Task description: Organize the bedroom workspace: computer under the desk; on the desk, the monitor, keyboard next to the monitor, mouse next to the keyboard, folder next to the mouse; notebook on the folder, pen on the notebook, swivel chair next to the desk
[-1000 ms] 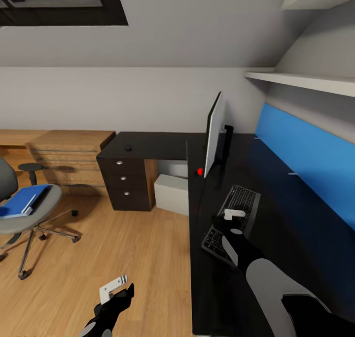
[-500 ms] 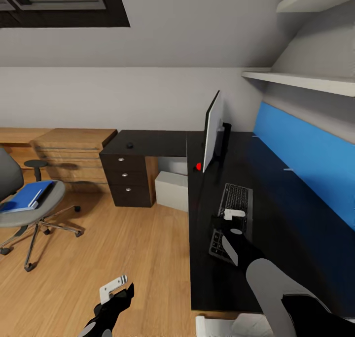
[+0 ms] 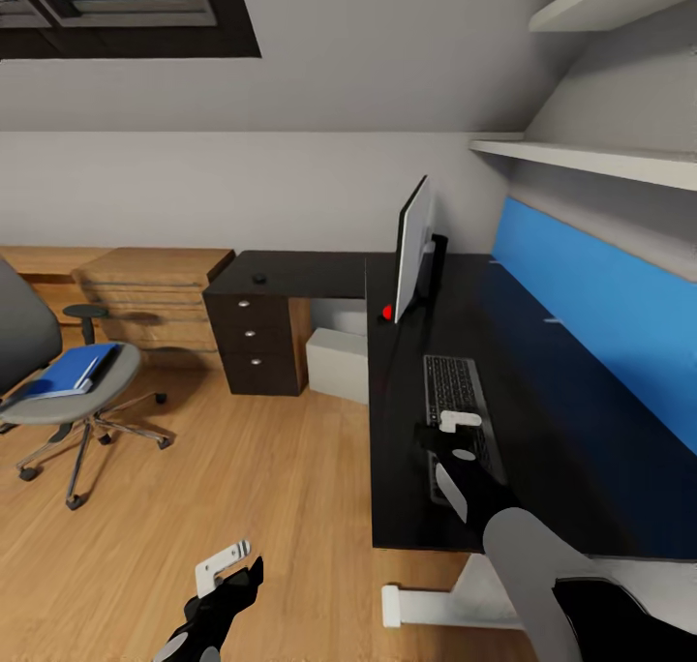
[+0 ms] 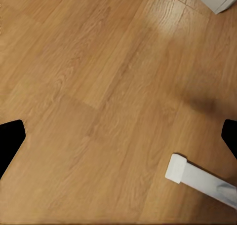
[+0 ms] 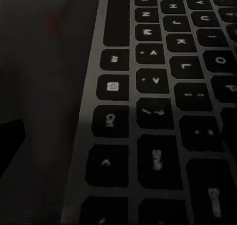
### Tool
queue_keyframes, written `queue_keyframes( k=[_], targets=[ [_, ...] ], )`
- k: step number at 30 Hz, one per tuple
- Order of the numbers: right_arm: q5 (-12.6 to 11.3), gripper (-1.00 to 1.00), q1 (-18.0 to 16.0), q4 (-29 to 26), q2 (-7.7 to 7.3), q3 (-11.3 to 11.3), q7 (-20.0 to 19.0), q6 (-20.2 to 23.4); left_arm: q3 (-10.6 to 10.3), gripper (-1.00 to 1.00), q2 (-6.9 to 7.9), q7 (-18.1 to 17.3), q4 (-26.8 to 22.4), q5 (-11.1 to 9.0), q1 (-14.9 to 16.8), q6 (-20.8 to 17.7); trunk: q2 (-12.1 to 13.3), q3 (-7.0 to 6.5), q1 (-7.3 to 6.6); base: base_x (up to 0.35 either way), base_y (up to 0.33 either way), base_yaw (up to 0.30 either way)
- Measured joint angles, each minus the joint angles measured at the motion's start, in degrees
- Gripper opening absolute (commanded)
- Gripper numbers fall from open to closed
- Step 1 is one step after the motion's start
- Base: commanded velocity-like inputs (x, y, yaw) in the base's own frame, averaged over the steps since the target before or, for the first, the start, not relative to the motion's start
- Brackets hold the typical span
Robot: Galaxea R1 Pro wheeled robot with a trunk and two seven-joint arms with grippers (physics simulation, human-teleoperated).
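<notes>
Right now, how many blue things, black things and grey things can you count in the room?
Blue: 2, the folder and the wall panel.
Black: 4, the desk, the monitor, the keyboard and the mouse.
Grey: 2, the swivel chair and the computer.
Total: 8.

The right arm reaches forward from the lower right of the head view, grey forearm leading to a black wrist, its right gripper [image 3: 451, 428] lowered close over a dark surface, the state of its jaws impossible to judge. The left arm hangs low at the bottom of the head view, black wrist angled up, the left gripper [image 3: 226, 561] held in the air, its fingers [image 4: 10, 138] spread wide apart.
</notes>
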State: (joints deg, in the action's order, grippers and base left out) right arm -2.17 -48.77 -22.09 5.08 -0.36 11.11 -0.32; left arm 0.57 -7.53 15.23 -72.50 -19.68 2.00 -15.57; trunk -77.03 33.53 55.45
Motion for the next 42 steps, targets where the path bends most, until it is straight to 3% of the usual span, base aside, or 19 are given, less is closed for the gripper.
queue_keyframes(
  k=[20,29,42],
  targets=[
    [-0.1,1.00,0.0,0.2,0.01,0.0,0.0,0.0,0.0,1.00,0.00,0.0,0.1,0.0,0.0,0.0,0.0,0.00,0.01,-0.244,0.000,0.000],
    [0.0,1.00,0.0,0.2,0.00,-0.1,0.0,0.0,0.0,1.00,0.00,-0.1,0.1,0.0,0.0,0.0,0.0,0.00,-0.02,-0.040,0.000,0.000],
    [-0.3,1.00,0.0,2.3,-0.01,-0.3,0.0,0.0,0.0,1.00,0.00,0.1,0.1,0.0,0.0,0.0,5.2,-2.32,-2.87,0.000,0.000,0.000]
  ],
)
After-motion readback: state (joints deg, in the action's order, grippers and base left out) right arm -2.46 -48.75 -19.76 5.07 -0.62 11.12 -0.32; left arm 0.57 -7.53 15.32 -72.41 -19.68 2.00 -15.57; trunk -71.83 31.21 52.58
